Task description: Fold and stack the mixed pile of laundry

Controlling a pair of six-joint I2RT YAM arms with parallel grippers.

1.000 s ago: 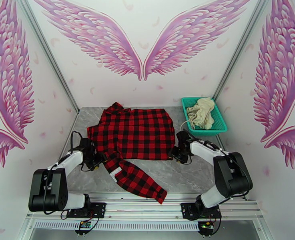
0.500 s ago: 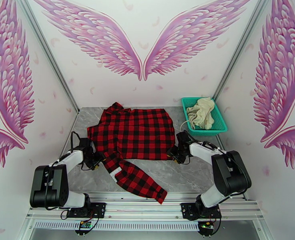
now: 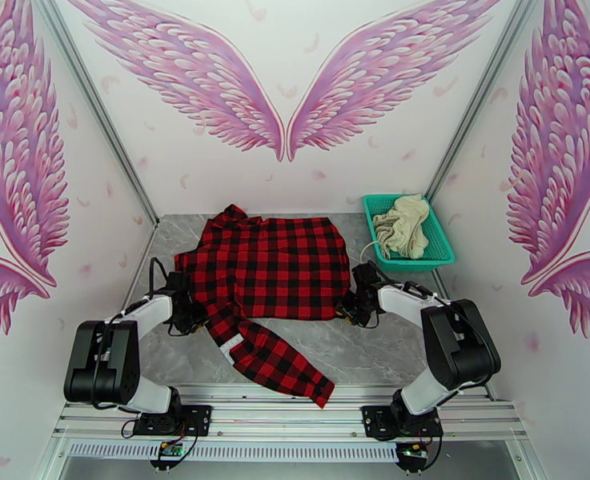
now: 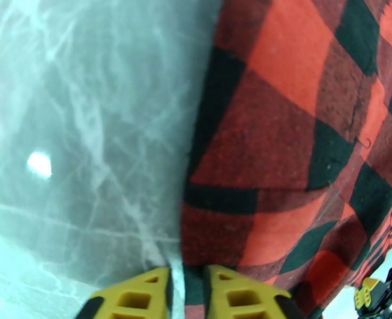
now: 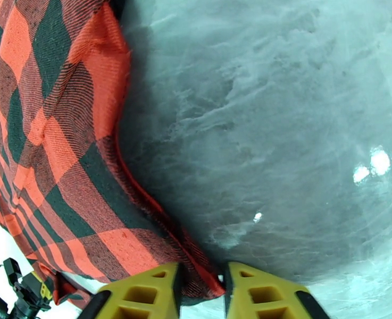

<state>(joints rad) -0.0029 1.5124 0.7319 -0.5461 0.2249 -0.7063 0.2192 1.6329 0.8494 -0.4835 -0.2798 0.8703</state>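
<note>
Left gripper point(image 4: 186, 293) sits low on the grey marble table point(image 3: 367, 358), yellow fingers nearly closed, and the left edge of the red-and-black buffalo-check shirt point(image 3: 274, 262) is nipped in the narrow gap between them. Right gripper point(image 5: 201, 293) is over at the near right corner, fingers slightly apart around the hem. The shirt lies spread flat mid-table, collar toward the left, one sleeve trailing diagonally to the near edge with a white label showing. The cream garment point(image 3: 401, 224) sits crumpled in the teal mesh basket point(image 3: 411, 266) at the far right, well apart from both grippers.
</note>
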